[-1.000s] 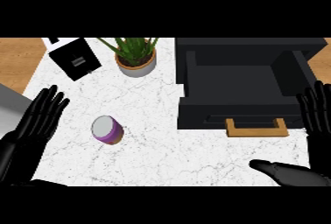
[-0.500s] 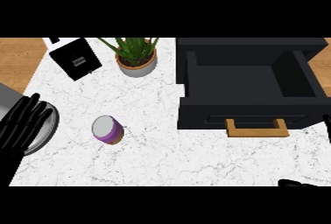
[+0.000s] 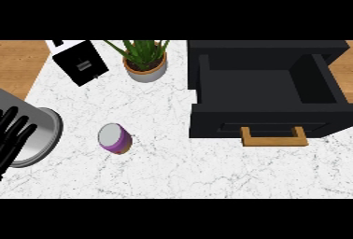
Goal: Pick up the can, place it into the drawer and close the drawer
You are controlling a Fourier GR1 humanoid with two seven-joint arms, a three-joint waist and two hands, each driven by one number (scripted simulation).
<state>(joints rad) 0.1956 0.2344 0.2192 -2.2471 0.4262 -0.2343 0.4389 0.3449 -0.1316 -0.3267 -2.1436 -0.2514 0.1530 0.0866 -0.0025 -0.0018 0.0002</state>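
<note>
Head view was lit flat and even, bright overall. The white marble counter (image 3: 172,172) read bright edge to edge. I saw only a faint, soft shadow hugging the can (image 3: 114,138) and the plant pot (image 3: 144,71). The black drawer (image 3: 265,81) was dark inside, its walls hard to separate.

Grey object (image 3: 45,132), black left hand (image 3: 13,134)

**A home kitchen counter**

We're looking down on a white marble counter (image 3: 172,172), with warm wooden floor (image 3: 17,60) showing past its edges. At the back there's a leafy potted plant (image 3: 145,60), and on the right a black drawer (image 3: 265,93) with a wooden handle (image 3: 273,137): household kitchen fittings throughout.
</note>
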